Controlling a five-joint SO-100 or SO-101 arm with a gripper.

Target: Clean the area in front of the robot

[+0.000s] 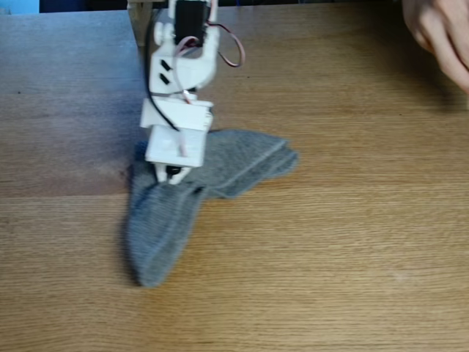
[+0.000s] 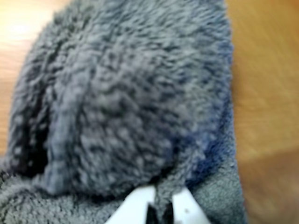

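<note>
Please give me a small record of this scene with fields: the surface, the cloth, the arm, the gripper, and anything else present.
surface: light-brown wood-grain tabletop
cloth: grey terry cloth, bunched into a bent shape, lying on the tabletop
arm: white plastic robot arm with red and black wires, reaching down onto the cloth
gripper: gripper pinching a fold of the cloth between its white fingers in the wrist view
other: a person's hand at the top right edge of the fixed view, apart from the cloth

The table [image 1: 352, 257] is free right of the cloth [image 1: 165, 220]; a hand [image 1: 440, 37] blocks the far right corner.
</note>
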